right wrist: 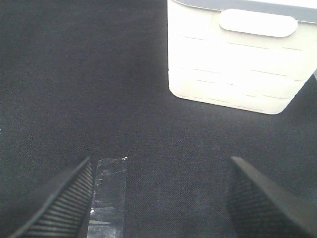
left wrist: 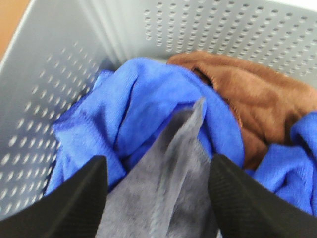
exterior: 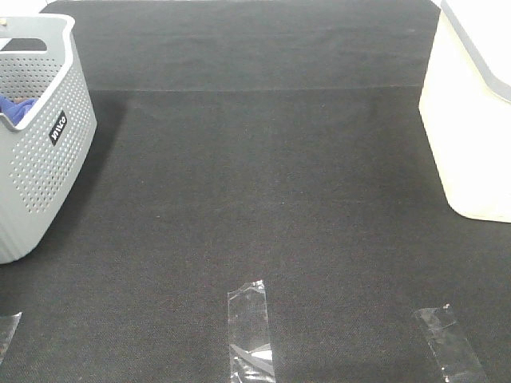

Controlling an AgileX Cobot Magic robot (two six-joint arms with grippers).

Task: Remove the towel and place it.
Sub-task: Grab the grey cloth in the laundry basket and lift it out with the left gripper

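A: Towel?
B: In the grey basket (exterior: 48, 159), 10 o'clock on the mat (exterior: 263, 199). The towel (left wrist: 168, 188) is bunched between my left gripper (left wrist: 158, 157) fingers; can't tell if it's clamped. Blue cloth (left wrist: 148, 94) and brown cloth (left wrist: 247, 94) are in there too.
A: Right side?
B: Right gripper (right wrist: 159, 161) is spread wide over the mat. White bin (right wrist: 233, 64) at 2 o'clock.

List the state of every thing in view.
grey basket: upright, holding cloths
towel: bunched in it, one fold raised
left gripper: jaws astride that fold, grip unclear
right gripper: open, empty, above the mat
blue cloth: crumpled in the basket
brown cloth: crumpled beside it
white bin: upright
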